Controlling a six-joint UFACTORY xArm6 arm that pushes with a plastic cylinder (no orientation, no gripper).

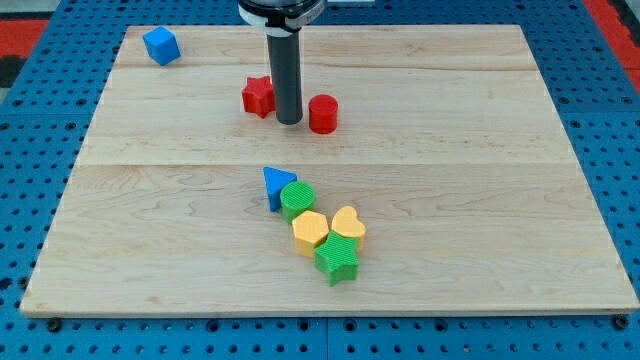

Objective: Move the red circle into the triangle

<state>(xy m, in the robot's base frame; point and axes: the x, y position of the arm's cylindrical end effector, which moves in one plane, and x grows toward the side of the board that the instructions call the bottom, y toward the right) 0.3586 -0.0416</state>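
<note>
Our tip [290, 121] sits between red star [258, 96] and red circle [323, 114]; no pincer shows. We should circle above-right, then push down-left toward the blue triangle [275, 186].

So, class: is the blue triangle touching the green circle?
Touching. The camera view shows the blue triangle pressed against the green circle, no board visible between them.

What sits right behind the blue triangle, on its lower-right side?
A green circle touches the blue triangle and covers its lower-right edge. Beyond lie a yellow hexagon, a yellow heart and a green star.
</note>
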